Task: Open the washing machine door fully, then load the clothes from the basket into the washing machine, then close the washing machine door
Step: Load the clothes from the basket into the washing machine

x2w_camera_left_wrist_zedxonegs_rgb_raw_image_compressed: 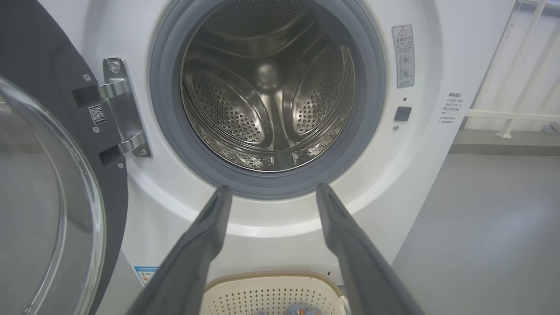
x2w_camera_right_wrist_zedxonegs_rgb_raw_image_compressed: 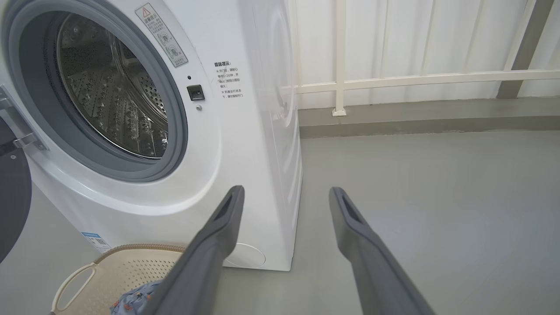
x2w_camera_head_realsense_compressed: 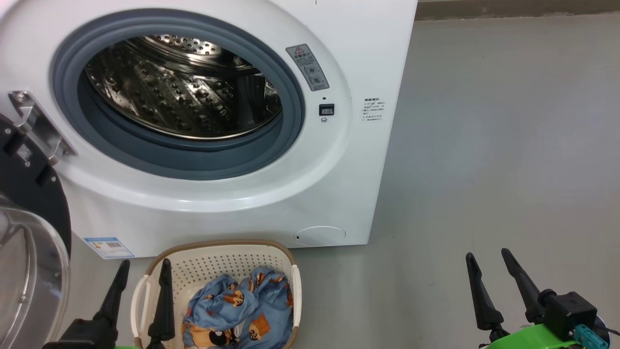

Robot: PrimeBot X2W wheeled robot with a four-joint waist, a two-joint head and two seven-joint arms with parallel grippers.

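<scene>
The white washing machine (x2w_camera_head_realsense_compressed: pixel 368 58) (x2w_camera_left_wrist_zedxonegs_rgb_raw_image_compressed: pixel 437 65) (x2w_camera_right_wrist_zedxonegs_rgb_raw_image_compressed: pixel 245 144) stands ahead with its steel drum (x2w_camera_head_realsense_compressed: pixel 184 87) (x2w_camera_left_wrist_zedxonegs_rgb_raw_image_compressed: pixel 267 87) bare inside. Its door (x2w_camera_head_realsense_compressed: pixel 29 232) (x2w_camera_left_wrist_zedxonegs_rgb_raw_image_compressed: pixel 48 188) (x2w_camera_right_wrist_zedxonegs_rgb_raw_image_compressed: pixel 11 197) is swung wide to the left on a metal hinge (x2w_camera_head_realsense_compressed: pixel 38 126). On the floor below the opening sits the cream basket (x2w_camera_head_realsense_compressed: pixel 218 269) (x2w_camera_left_wrist_zedxonegs_rgb_raw_image_compressed: pixel 262 293) (x2w_camera_right_wrist_zedxonegs_rgb_raw_image_compressed: pixel 127 271) with light blue printed clothes (x2w_camera_head_realsense_compressed: pixel 242 310) (x2w_camera_right_wrist_zedxonegs_rgb_raw_image_compressed: pixel 135 299) inside. My left gripper (x2w_camera_head_realsense_compressed: pixel 145 264) (x2w_camera_left_wrist_zedxonegs_rgb_raw_image_compressed: pixel 271 188) hangs open over the basket's left rim, holding nothing. My right gripper (x2w_camera_head_realsense_compressed: pixel 487 254) (x2w_camera_right_wrist_zedxonegs_rgb_raw_image_compressed: pixel 284 190) is open over bare floor to the right.
Grey floor (x2w_camera_head_realsense_compressed: pixel 508 145) stretches right of the machine. A pale wall with white railing bars (x2w_camera_right_wrist_zedxonegs_rgb_raw_image_compressed: pixel 415 78) stands behind it. The open door's glass bowl (x2w_camera_head_realsense_compressed: pixel 24 281) bulges close beside my left arm.
</scene>
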